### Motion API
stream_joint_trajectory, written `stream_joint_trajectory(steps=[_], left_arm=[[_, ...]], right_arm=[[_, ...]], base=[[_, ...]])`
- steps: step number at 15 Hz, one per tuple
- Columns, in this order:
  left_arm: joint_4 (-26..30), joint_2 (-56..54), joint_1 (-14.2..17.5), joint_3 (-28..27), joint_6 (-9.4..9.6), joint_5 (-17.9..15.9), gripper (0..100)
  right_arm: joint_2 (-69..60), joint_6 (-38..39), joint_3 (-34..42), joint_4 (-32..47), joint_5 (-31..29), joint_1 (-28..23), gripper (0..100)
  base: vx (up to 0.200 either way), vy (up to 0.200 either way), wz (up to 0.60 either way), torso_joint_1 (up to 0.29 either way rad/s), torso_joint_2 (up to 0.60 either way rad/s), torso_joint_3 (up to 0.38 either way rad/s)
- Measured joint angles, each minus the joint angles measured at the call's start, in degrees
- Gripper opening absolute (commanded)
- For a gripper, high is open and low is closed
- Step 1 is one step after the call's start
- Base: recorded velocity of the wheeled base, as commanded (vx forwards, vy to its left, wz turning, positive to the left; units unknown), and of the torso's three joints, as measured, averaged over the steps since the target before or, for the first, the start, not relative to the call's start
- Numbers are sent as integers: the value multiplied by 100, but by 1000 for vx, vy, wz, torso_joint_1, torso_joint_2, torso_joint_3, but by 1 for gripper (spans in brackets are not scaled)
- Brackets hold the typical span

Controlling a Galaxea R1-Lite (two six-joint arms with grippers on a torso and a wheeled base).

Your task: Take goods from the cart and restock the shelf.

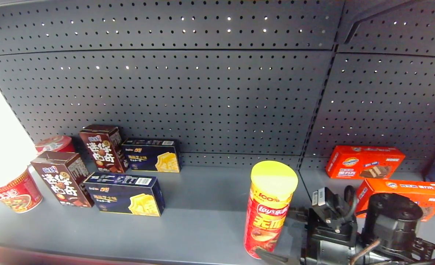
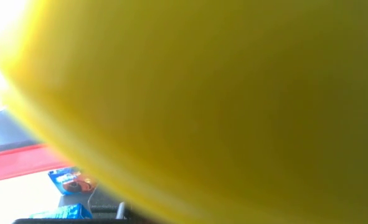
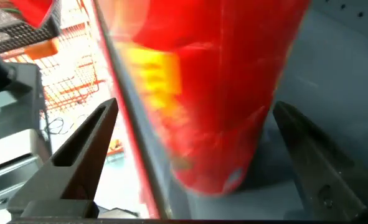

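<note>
The red crisp tube with the yellow lid stands upright on the dark grey shelf, towards the front edge and right of the middle. The right claw sits low around it, spread wide; one finger lies at the front of the tube's base and the other behind it. From the right wrist the same tube stands between the two dark fingers, with a gap showing on each side, so the claw brackets the tube without pressing it. Past the shelf edge in that view hangs some orange wire mesh, too blurred to tell more.

On the left of the shelf stand two brown chocolate boxes, one at the back and one nearer the front. Just beside each lies a navy biscuit box, the rear one against the perforated back panel, the front one touching the nearer brown box. A red noodle cup stands at the far left front; a second red cup stands behind the nearer brown box. On the right, past the upright divider, lie two orange wafer boxes; the rear one is against the panel, and the nearer one is partly hidden by the right arm.

The left wrist camera is close against a blurred yellow surface; a blue packet shows beneath it. Whether the left claw is wide or narrow, I cannot tell.
</note>
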Motion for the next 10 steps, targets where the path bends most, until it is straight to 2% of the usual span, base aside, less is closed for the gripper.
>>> stream_joint_trajectory(steps=[4, 6, 8, 10], left_arm=[[44, 0, 0, -267, -7, -11, 0], [57, 0, 0, -364, -7, -33, 0], [82, 24, -13, -512, -7, -38, 0], [73, 195, -72, -898, 0, -54, 0]], right_arm=[[-1226, 6, 603, 94, 5, -278, 100], [-1985, 6, 809, 527, 6, -394, 100], [-2882, 4, 829, 1542, -6, -449, 100], [-3952, -5, 677, 3307, -115, -516, 100]], base=[[0, 0, 0, 0, 0, 0], [0, 0, 0, 0, 0, 0], [0, 0, 0, 0, 0, 0], [0, 0, 0, 0, 0, 0]])
